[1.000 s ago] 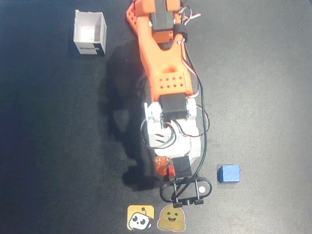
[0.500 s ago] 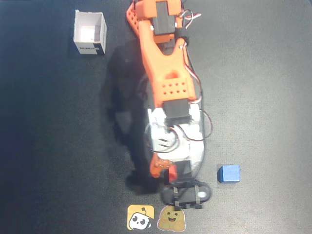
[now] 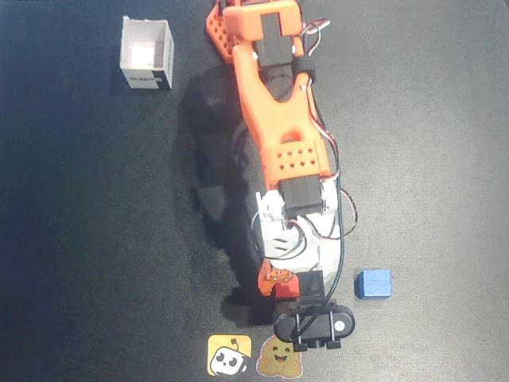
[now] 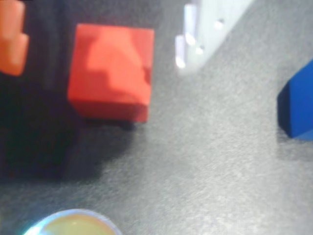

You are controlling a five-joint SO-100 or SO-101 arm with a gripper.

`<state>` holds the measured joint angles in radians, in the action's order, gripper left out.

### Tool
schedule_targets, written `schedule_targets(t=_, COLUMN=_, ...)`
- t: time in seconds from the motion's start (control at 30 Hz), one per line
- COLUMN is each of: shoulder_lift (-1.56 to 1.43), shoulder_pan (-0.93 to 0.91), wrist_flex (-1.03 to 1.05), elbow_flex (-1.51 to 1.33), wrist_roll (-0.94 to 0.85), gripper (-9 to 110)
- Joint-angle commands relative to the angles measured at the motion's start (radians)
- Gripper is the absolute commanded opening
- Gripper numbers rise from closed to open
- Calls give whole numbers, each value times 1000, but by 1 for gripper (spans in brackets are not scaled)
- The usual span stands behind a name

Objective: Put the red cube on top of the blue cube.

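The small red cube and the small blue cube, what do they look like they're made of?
The small red cube has flat, matte faces, uniform colour and crisp edges in the wrist view; that suggests painted wood or solid plastic, though the blur leaves it open. The small blue cube looks alike in the overhead view: even, dull blue without glare, so probably the same material. No grain or seams are discernible on either.

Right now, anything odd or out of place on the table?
Nothing stands out. Red cube sits between the gripper fingers, undamaged. Blue cube sits square on the mat, apart to its right in the overhead view. White box is upright at top left.
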<state>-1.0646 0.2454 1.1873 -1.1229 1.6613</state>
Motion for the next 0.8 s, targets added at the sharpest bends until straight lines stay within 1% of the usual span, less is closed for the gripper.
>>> schedule_targets(t=0.0, shoulder_lift=-2, shoulder_pan=8, wrist_flex=-25, elbow_flex=6, wrist_roll=6, gripper=24)
schedule_targets(t=0.77, shoulder_lift=95, shoulder_pan=-6, wrist_flex=-95, elbow_flex=-75, wrist_roll=8, gripper=24)
